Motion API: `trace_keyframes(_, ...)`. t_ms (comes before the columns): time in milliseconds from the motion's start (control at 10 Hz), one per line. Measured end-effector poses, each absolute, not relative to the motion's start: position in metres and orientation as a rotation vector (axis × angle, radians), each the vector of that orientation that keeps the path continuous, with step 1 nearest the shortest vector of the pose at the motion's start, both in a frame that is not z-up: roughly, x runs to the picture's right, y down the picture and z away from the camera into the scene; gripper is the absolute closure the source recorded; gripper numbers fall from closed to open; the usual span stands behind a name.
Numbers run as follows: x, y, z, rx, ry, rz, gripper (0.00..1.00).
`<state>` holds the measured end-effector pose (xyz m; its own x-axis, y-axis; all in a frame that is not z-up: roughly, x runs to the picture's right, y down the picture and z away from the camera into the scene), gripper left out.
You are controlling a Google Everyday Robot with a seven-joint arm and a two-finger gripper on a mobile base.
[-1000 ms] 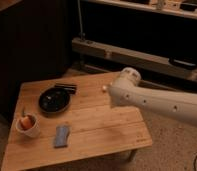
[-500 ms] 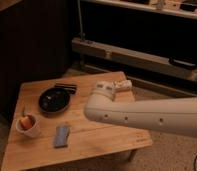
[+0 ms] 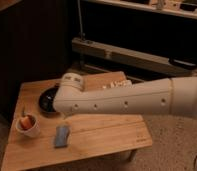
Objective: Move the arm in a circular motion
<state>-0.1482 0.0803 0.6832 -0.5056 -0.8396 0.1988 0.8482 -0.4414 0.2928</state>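
The off-white arm (image 3: pixel 127 102) reaches from the right across the wooden table (image 3: pixel 107 142), with its rounded joint over a dark plate (image 3: pixel 45 100). The gripper (image 3: pixel 117 85) is perhaps the pale part just behind the arm; whether it is open or closed, I cannot tell. A white cup (image 3: pixel 28 127) stands near a blue sponge (image 3: pixel 61 136).
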Motion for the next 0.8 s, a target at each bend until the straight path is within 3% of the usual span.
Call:
trace_keyframes(400,-0.152,0.022,0.719,0.004,-0.356,-2.129,0.39)
trace_keyframes(800,-0.109,-0.054,0.777,-0.026,-0.258,-2.093,0.39)
